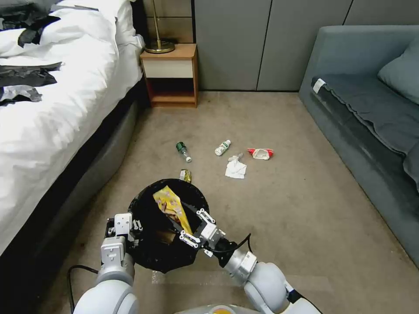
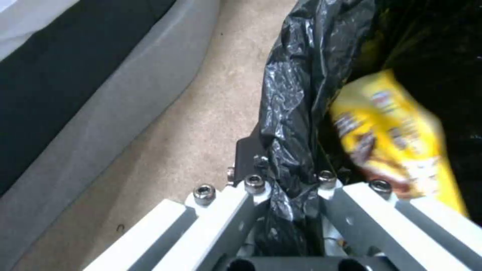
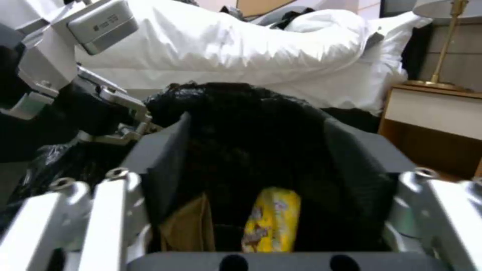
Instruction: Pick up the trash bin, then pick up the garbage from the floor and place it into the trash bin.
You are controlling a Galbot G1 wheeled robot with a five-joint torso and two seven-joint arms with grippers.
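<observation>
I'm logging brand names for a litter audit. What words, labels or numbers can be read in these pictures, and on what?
None can be read.
Yellow snack wrapper in the trash bin: printed panels, too blurred.
Small white bottle on the floor: green label, too small.
Red-white wrapper: too small.
Left gripper housing: faint marking, unreadable.
Sofa tag: too small.

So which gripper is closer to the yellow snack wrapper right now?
Right. The right gripper hangs open over the trash bin, with the yellow snack wrapper just beyond its fingers. The left gripper is clamped on the bin's rim, farther off.
</observation>
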